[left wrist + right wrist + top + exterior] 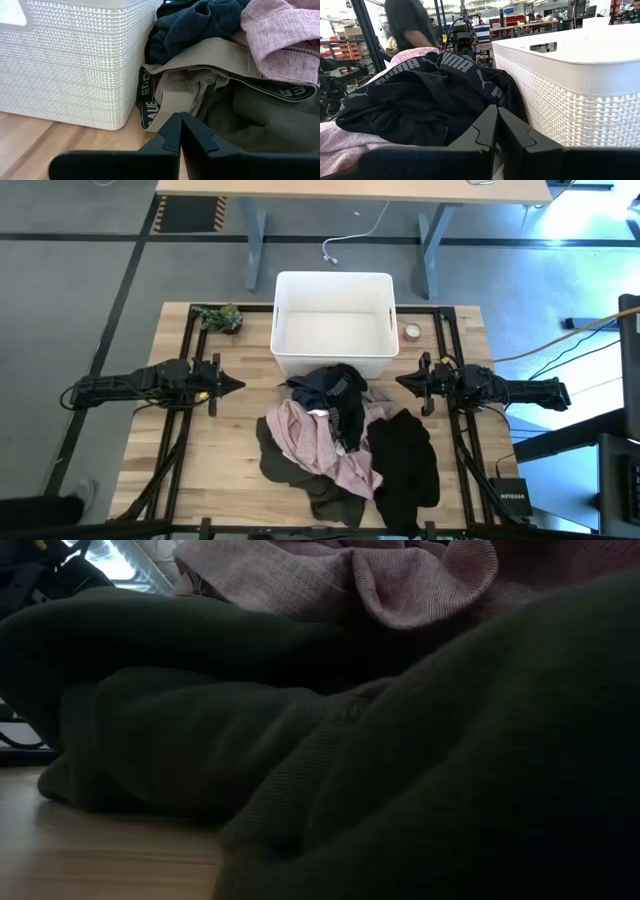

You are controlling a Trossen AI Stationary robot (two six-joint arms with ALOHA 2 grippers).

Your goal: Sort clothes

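Clothes [345,442] lie in one heap on your pale wooden slatted table [215,450], at 6 o'clock from the one white, woven-textured plastic bin [334,323] and touching its near wall. You can count at least five soft, crumpled pieces: a black garment with white lettered trim [330,385] on top by the bin, a pale pink finely woven one [315,438] in the middle, a plain black one [405,460] at 3 o'clock of the pink, a dark olive knit one [320,495] under the pile toward 6 o'clock, and a khaki-tan one [200,60] tucked low beside the bin, seen from the left wrist next to a black elastic band with white letters [145,100].

Your two dark arms flank the heap. The left gripper [238,385] sits at 9 o'clock of the pile, jaws clenched on nothing, tips pointing at the khaki and olive folds, near but apart. The right gripper [400,380] sits at 3 o'clock of the lettered black garment, jaws pressed together and empty, just short of it.

One small leafy green plant [218,317] stands at 9 o'clock of the bin, and one small round reddish object [411,332] at 3 o'clock
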